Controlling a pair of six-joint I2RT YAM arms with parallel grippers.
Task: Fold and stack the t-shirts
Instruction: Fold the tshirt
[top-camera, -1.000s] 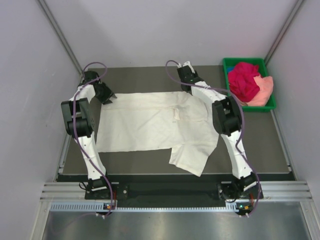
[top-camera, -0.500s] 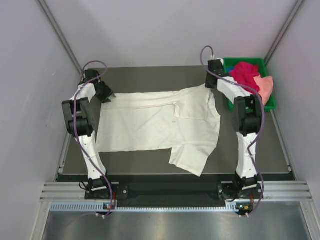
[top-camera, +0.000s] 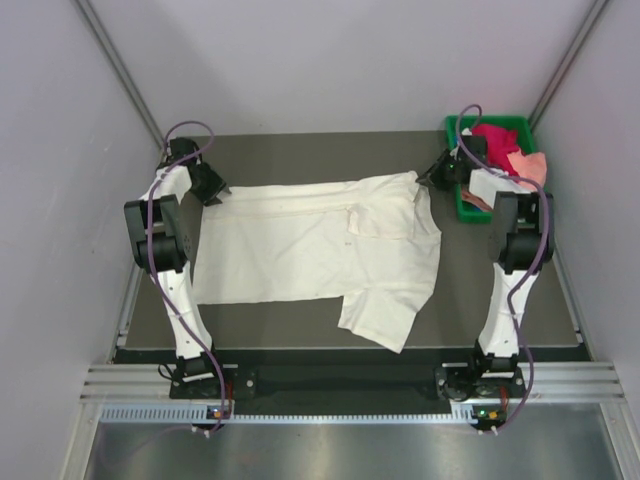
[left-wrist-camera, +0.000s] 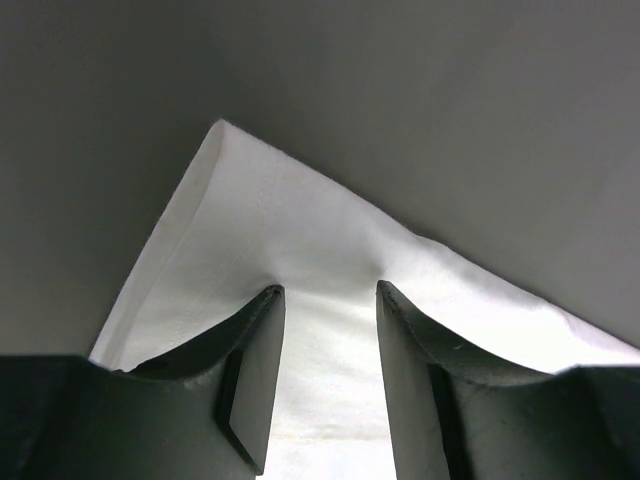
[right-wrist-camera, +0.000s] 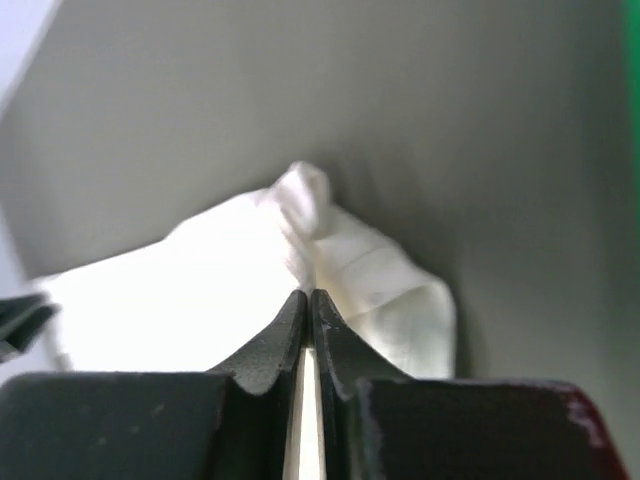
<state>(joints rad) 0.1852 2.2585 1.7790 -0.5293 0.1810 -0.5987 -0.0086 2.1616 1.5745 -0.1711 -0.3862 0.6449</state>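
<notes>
Two corners of the cream-white t-shirt (top-camera: 310, 245) matter most to me from the top camera. It lies spread across the middle of the table (top-camera: 300, 320), with one sleeve trailing toward 5 o'clock. The left gripper (top-camera: 215, 195) sits at its 10 o'clock corner and the right gripper (top-camera: 432, 178) at its 2 o'clock corner, just beside the green tray (top-camera: 513, 122). The magenta-red t-shirt (top-camera: 493, 135) and peach-pink t-shirt (top-camera: 528, 165) lie bunched in that tray. I judge the arms are placed to stretch the far edge flat before a fold.

On the left wrist camera, the fingers (left-wrist-camera: 255, 340) stand apart with their tips on the cloth just inside the hem corner. As far as I can tell they are pinning it rather than pinching it.

On the right wrist camera, the jaws are together and a ridge of white cloth is drawn up into them. I take that corner as just being let go.
</notes>
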